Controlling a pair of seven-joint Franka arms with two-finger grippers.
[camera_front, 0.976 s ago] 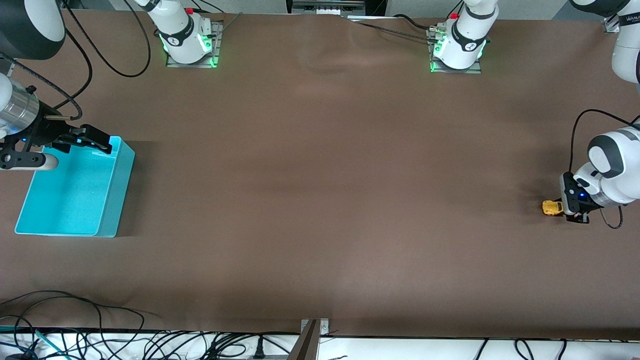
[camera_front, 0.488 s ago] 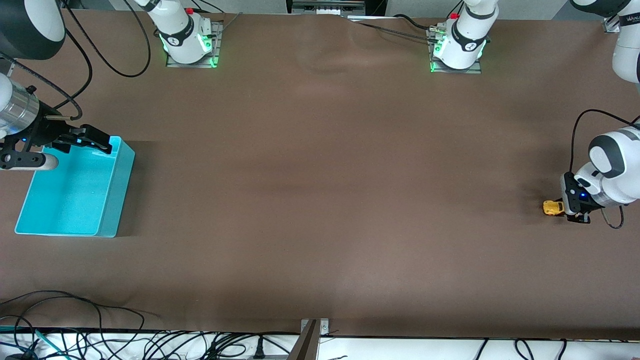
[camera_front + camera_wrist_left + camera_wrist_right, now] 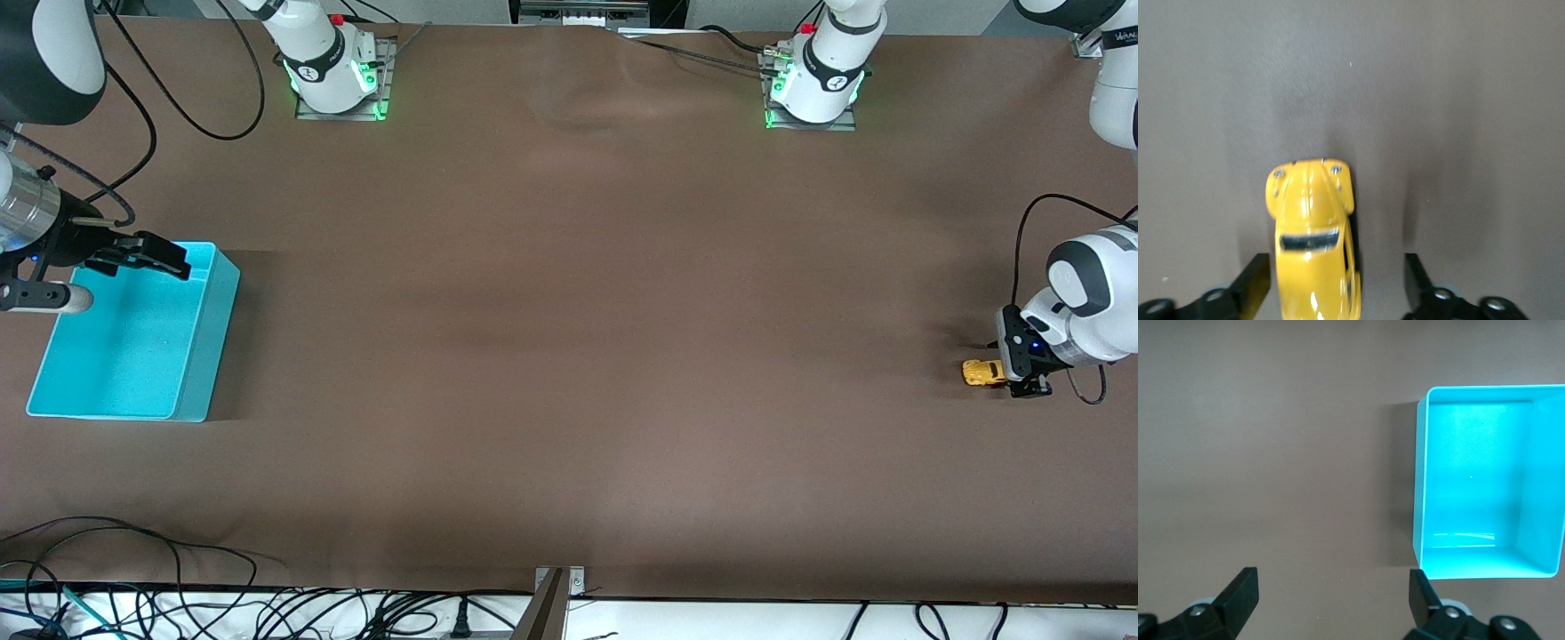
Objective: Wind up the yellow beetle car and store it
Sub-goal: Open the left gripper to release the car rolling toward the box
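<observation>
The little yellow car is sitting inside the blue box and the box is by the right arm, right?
Not quite. The yellow car is on the brown table at the left gripper, not inside the blue box, as the front view shows. The box is by the right arm.

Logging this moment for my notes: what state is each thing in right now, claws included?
Car: upright on the table, between the left claw's fingers, with a gap on one side.
Bin: empty, upright on the table at the right arm's end.
Left claw: open, low around the car.
Right claw: open, holding nothing, over the bin's rim.
</observation>
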